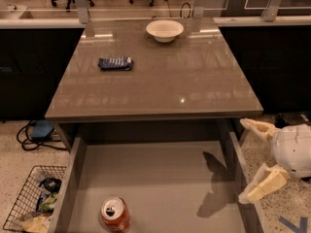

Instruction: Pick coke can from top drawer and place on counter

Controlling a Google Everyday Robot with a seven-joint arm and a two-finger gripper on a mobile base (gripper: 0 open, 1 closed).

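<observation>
My gripper [244,161] hangs wide open and empty beside the top drawer's [160,178] right wall; the coke can [115,213] sits inside, front left.

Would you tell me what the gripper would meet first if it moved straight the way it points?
The gripper, open beside the right wall of the top drawer, points left. It would probably meet that wall first; if held higher, it would pass behind the coke can.
</observation>
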